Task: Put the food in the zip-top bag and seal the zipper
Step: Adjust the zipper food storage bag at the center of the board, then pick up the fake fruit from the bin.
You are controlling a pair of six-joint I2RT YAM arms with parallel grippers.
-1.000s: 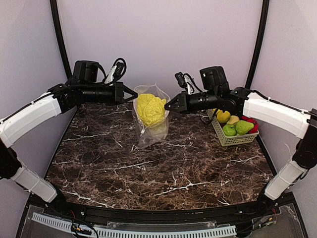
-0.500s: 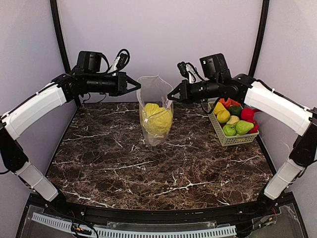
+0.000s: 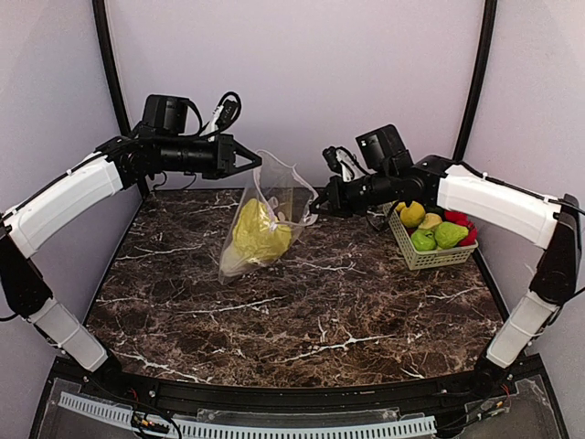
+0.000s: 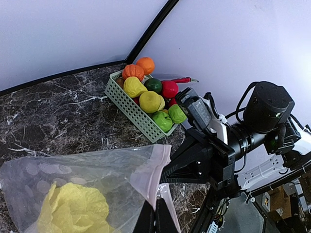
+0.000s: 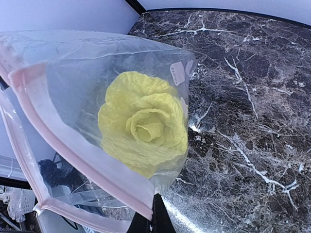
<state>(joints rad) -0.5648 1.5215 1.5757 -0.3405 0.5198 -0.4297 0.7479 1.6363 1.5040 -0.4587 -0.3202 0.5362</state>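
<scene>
My left gripper (image 3: 254, 165) is closed to a thin pinch on the mouth edge of the bag (image 3: 267, 203). In its wrist view the fingers (image 4: 154, 219) meet on the pink zipper strip (image 4: 151, 171). My right gripper (image 3: 316, 203) is closed in the same way on the opposite side of the mouth, so the bag hangs between the two arms over the far middle of the table (image 3: 320, 311). The yellow cabbage (image 3: 257, 232) is already inside, lying low in the bag. The bag is thin, floppy film and probably slippery. I judge it will fold or slide out if I hold the plain film, so the stiffer strip near the corners is the good place to hold. The cabbage looks light and a bit soft, so it should pull on the bag only a little. The other food (image 3: 448, 234) waits in the green basket (image 3: 430, 258) at the right, well apart from the bag. These pieces are small, smooth and round, so I expect they can slip from the fingers. Compared with half a second ago, the right gripper has come lower and the bag no longer hangs straight. It leans, its bottom has swung to the left, and the cabbage went with it. I cannot tell if the lowest corner touches the table.
</scene>
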